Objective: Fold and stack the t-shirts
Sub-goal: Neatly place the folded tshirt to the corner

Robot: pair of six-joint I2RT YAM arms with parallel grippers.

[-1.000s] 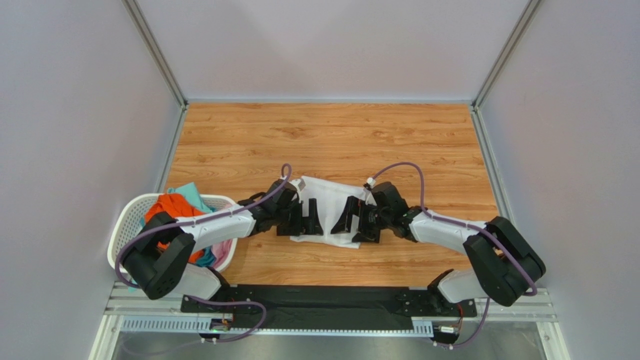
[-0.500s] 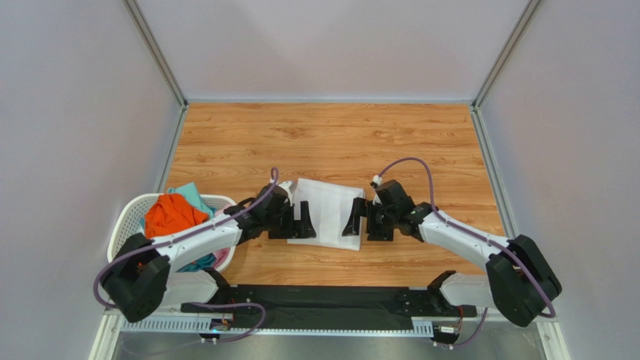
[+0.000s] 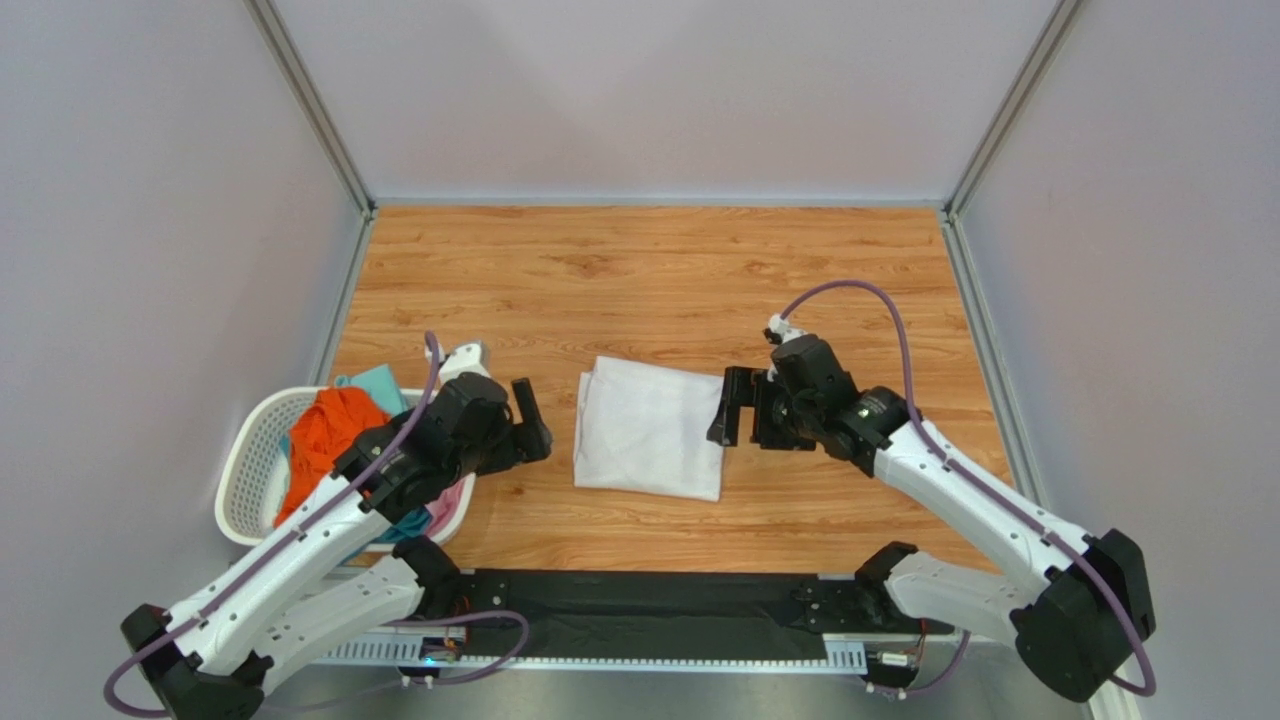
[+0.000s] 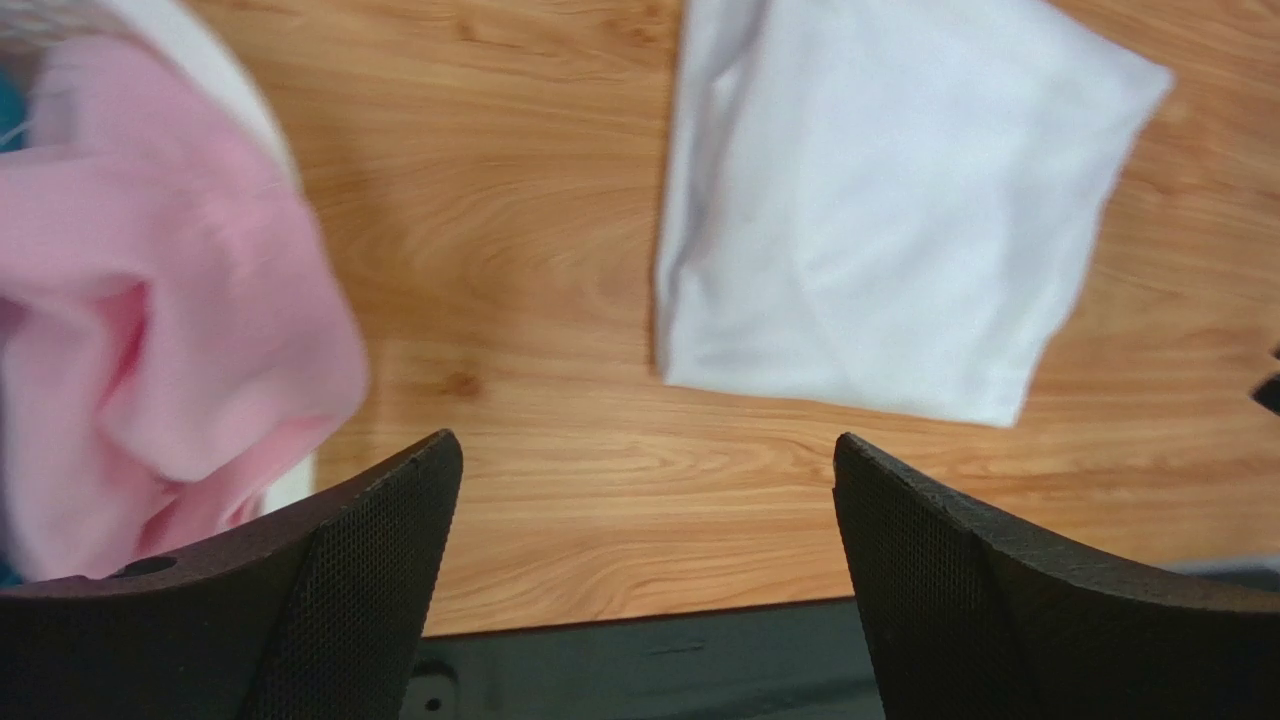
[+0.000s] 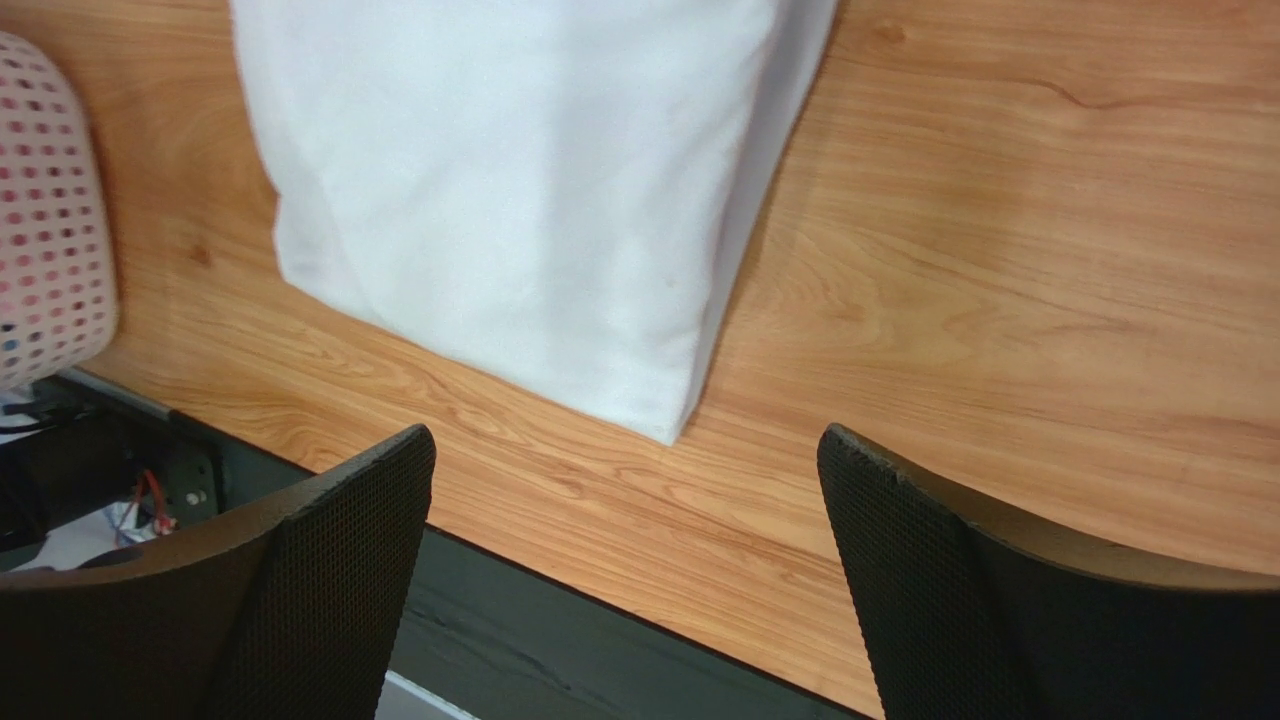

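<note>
While the white t-shirt (image 3: 649, 428) lies folded mid-frame on the table (image 3: 676, 285), the orange t-shirt (image 3: 334, 428), teal t-shirt (image 3: 383, 387) and pink t-shirt (image 4: 150, 345) sit bunched in the basket (image 3: 248, 465) at lower left. One looks done, roughly three left. Left gripper (image 3: 529, 423) and right gripper (image 3: 732, 408) are both spread, empty, flanking it.

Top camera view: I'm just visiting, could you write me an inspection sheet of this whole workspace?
Surface: wooden table, no stains seen.
Job's things: white t-shirt folded flat mid-table; orange t-shirt, teal t-shirt and pink t-shirt heaped in the basket at the near left corner.
Clutter: nothing seen.
Grippers: left gripper open, empty, left of the white t-shirt; right gripper open, empty, right of it; neither touches it.
Cables: a purple cable loops over each arm, off the cloth.
Surroundings: grey walls on three sides.
</note>
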